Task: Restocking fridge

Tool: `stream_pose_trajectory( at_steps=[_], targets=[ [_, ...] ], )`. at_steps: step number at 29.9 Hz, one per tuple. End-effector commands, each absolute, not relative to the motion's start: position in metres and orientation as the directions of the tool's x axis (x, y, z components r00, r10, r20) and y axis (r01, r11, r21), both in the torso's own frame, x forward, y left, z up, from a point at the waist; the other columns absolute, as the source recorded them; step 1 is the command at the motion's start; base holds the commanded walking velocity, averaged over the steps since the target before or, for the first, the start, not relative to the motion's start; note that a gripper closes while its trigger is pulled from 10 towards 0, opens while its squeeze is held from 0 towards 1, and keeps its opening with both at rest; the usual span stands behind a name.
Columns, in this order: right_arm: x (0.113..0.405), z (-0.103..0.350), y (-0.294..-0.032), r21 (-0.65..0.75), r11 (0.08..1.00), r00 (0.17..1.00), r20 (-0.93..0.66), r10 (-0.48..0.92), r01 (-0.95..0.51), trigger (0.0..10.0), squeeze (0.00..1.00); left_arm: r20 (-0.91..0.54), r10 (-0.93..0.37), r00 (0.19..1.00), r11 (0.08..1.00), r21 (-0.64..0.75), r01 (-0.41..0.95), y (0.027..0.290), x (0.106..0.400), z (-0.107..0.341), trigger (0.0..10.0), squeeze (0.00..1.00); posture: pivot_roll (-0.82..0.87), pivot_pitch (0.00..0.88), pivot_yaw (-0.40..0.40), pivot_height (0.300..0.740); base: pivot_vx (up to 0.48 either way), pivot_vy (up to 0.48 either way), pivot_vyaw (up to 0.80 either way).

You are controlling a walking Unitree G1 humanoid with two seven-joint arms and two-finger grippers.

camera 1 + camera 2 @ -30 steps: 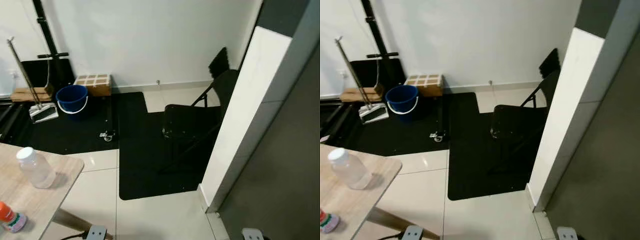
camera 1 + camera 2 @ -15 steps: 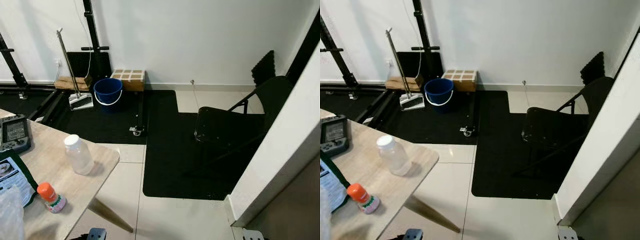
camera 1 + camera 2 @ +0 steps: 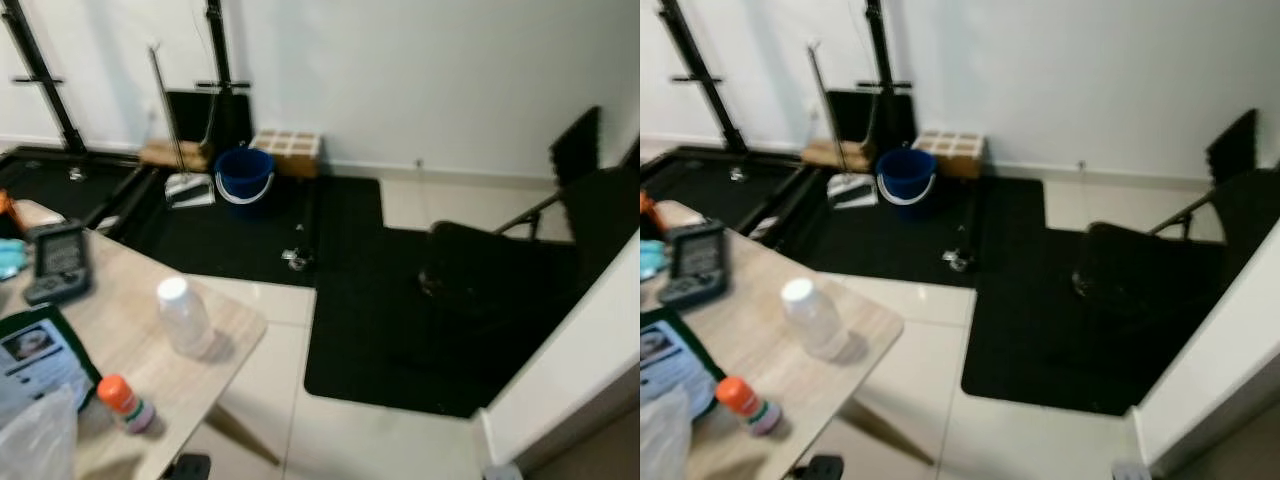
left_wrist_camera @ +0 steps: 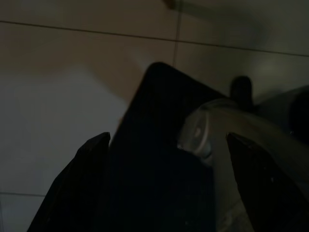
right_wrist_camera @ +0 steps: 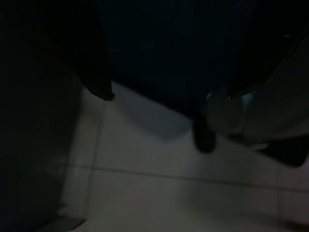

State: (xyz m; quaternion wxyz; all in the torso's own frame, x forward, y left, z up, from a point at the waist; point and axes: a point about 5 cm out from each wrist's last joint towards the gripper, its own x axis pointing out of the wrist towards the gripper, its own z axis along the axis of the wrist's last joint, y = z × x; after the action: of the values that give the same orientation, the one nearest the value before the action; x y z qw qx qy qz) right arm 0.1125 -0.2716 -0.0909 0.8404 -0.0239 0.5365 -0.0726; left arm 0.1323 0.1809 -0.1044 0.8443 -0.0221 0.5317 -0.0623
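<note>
- White wall (image 3: 430, 70) above pale floor tiles (image 3: 380, 440) and black mats (image 3: 370, 300).
- Black folding chair (image 3: 510, 270) on the right.
- Blue bucket (image 3: 245, 175) by the wall.
- Light wooden surface (image 3: 120, 340) at lower left.

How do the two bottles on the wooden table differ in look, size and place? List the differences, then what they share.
The white-capped bottle is larger and pale, translucent; the orange-capped bottle is clearly smaller, with a bright orange top.
The white-capped bottle stands near the table's rounded corner; the orange-capped bottle sits nearer the camera, by the green leaflet.
Both stand upright with caps on.
</note>
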Motion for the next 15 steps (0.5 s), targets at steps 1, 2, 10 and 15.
stream_pose_trajectory(
  at_steps=[1,2,10,15],
  targets=[
    [0.1107,-0.0936,-0.2655,-0.110,0.990,0.405,-0.904,-0.137,0.090,10.0,0.00,-0.904,-0.123,0.410,0.992,-0.095,0.087,0.1852,0.1278,-0.1054,10.0,0.00,0.06,0.000,-0.009,0.740,0.000,-0.469,0.00],
    [0.1108,-0.0936,-0.2654,-0.107,0.990,0.407,-0.903,-0.137,0.097,10.0,0.00,-0.904,-0.126,0.408,0.991,-0.098,0.090,0.1849,0.1276,-0.1055,10.0,0.00,0.06,0.000,-0.009,0.740,0.000,-0.472,0.00],
    [0.1139,-0.0936,-0.2627,-0.097,0.991,0.414,-0.901,-0.128,0.096,10.0,0.00,-0.905,-0.115,0.410,0.993,-0.098,0.061,0.1852,0.1264,-0.1060,10.0,0.00,0.06,0.000,-0.008,0.740,0.000,-0.176,0.00],
    [0.1161,-0.0933,-0.2616,-0.096,0.991,0.417,-0.900,-0.125,0.090,10.0,0.00,-0.906,-0.113,0.409,0.993,-0.096,0.061,0.1854,0.1260,-0.1061,10.0,0.00,0.06,0.000,-0.009,0.740,0.000,0.000,0.00]
  ],
)
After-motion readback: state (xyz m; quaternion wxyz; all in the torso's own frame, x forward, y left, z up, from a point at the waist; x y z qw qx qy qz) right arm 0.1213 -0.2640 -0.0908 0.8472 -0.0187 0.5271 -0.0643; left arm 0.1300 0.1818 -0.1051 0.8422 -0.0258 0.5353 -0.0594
